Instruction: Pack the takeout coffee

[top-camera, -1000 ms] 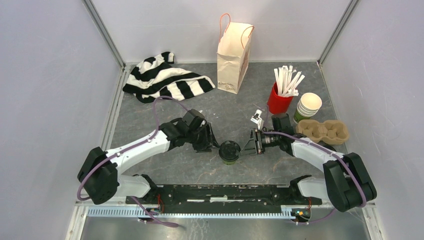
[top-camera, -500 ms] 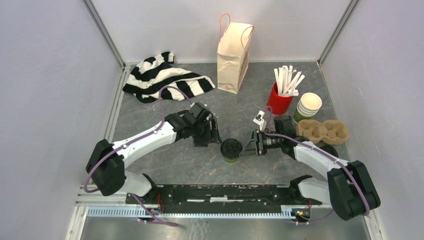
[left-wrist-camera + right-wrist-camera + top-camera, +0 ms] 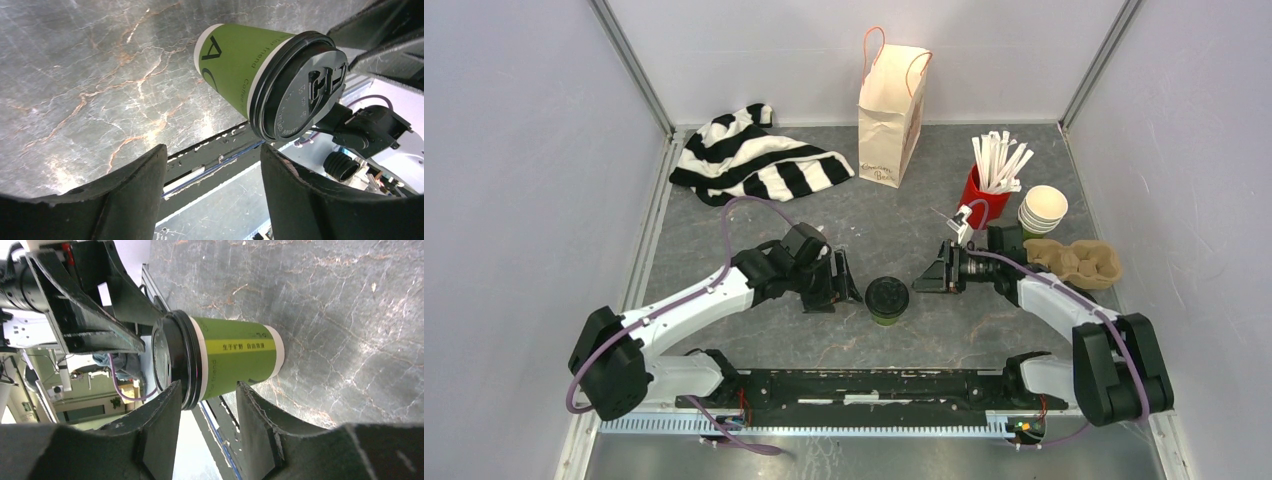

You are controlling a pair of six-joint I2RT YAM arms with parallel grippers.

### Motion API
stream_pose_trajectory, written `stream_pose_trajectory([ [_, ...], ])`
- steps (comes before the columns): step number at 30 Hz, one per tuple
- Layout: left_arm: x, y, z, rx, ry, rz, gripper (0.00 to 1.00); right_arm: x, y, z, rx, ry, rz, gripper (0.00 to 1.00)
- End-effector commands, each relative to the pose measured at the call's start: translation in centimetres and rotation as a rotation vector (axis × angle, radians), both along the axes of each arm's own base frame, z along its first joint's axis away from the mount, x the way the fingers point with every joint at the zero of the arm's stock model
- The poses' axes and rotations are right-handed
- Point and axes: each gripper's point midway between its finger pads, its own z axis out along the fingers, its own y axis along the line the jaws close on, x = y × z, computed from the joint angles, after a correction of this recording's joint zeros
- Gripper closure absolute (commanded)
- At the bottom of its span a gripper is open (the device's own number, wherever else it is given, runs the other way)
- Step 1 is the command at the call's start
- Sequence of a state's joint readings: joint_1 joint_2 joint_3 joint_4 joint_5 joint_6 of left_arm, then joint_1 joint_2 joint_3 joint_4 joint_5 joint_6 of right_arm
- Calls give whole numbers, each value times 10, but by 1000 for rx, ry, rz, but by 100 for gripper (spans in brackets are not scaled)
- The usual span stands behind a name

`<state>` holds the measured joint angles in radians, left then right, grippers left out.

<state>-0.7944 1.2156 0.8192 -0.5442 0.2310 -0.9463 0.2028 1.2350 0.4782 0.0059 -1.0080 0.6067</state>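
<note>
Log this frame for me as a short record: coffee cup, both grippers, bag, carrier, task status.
coffee cup: green, black lid on, upright on the table, centre front
left gripper: fingers open, left of the cup, not touching it
right gripper: fingers open, right of the cup, not touching it
paper bag: upright at the back
cup carrier: far right, no lidded cup seen in it
status: cup not yet packed

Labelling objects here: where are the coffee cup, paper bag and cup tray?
coffee cup (image 3: 886,296), top view, on its black lid.
paper bag (image 3: 889,115), top view, on its front panel.
cup tray (image 3: 1089,262), top view, on its moulded top.
</note>
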Motion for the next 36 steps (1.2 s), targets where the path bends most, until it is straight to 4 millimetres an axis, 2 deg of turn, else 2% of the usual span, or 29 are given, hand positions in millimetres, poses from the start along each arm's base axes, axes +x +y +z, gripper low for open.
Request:
stream_pose_trajectory([
  [1,-1,-22,11,-121,18,-10,28,23,8,19,39,-76,6,50],
  [5,-1,-23,6,-117,26,-10,28,26,13,20,41,-81,23,50],
  [11,2,-26,5,-112,27,-16,28,19,17,12,37,-61,42,51],
  [19,1,-26,-4,-89,45,-23,38,19,18,13,43,-63,45,52],
  [27,1,-24,-11,-57,51,-25,40,16,18,8,39,-51,44,52],
  [36,0,-16,-25,4,65,-17,40,0,14,-21,-2,0,46,54],
])
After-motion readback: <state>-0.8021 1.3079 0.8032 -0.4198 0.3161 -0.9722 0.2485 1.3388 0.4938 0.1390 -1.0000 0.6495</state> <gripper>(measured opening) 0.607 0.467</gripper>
